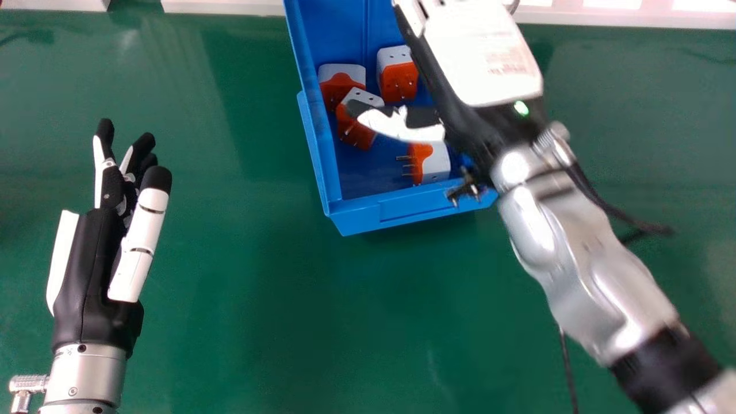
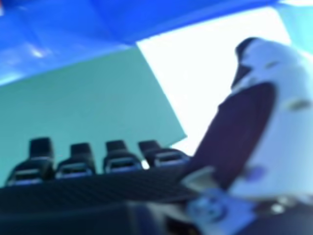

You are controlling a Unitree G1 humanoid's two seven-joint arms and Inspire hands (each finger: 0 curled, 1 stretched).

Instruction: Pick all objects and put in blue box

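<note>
Inspecting from the left: the left hand (image 1: 89, 259) lies at the left of the head view, fingers loosely extended, holding nothing; its position well apart from the work presumably leaves the right arm room.

The blue box (image 1: 368, 214), upper centre, sits upright on the green counter (image 1: 230, 299), open side up, a placement judged suitable for receiving items from above. Inside are four plug adapters, orange and white. The first adapter (image 1: 343, 72) is by the left wall; the second adapter (image 1: 351, 123) is just nearer, partly covered by the thumb; the third adapter (image 1: 398, 75) is farther back; the fourth adapter (image 1: 434, 164) lies near the front wall, prongs pointing left. Their mixed orientations suggest dropping rather than arranging, containment being all the task requires.

The right hand (image 1: 480, 54), upper right of centre, is over the box, released, thumb extended and nothing grasped, a posture consistent with letting go. Clearance from the rim should be checked on withdrawal, as a knock could shift the box.
</note>
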